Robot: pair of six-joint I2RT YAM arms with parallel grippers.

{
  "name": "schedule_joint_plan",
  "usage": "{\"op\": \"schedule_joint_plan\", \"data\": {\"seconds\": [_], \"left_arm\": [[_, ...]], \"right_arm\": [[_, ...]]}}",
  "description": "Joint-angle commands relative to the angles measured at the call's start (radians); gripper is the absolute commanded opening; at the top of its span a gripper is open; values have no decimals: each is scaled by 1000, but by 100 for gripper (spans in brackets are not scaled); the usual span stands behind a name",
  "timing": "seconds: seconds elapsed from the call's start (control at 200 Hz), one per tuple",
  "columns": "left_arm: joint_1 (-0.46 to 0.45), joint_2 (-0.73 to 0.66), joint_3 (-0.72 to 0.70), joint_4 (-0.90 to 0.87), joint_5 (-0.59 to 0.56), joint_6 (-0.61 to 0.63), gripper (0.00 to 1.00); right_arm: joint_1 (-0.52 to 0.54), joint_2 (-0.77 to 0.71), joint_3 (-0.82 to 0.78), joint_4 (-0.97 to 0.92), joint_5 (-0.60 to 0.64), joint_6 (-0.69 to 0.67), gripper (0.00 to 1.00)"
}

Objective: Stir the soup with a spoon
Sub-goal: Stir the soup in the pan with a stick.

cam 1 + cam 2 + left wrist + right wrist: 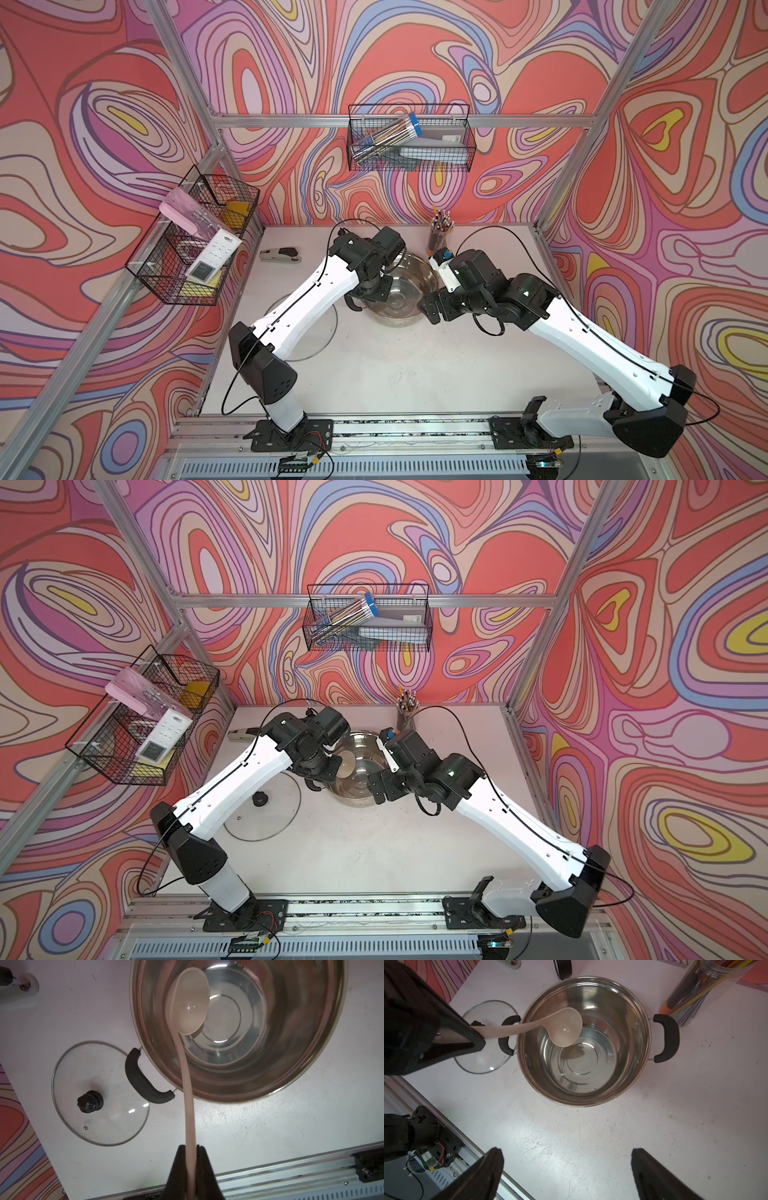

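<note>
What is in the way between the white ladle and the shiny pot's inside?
Nothing I can see. The round glass lid lies beside the open steel pot, and the left gripper holds the cream-white plastic ladle with its bowl over the pot's opening.

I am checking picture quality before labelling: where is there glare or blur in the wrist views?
Left wrist view: a small glint in the bowl of the spoon, the pot wall smeared, the left gripper soft. Right wrist view: pot floor sharp, a glint on the lid, the right gripper dark and soft.
</note>
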Motion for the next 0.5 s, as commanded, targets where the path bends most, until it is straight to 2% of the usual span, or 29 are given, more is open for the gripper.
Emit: {"op": "schedule_joint_plan", "data": {"seconds": [0.0,0.245,0.496], "left_arm": [[6,54,72,-10,-44,35,0],[3,145,169,45,56,35,0],[-42,159,172,83,163,44,0]], "right_arm": [[2,-16,19,1,34,16,98],[2,-35,16,-26,73,18,98],[3,-44,14,-34,91,11,98]]}}
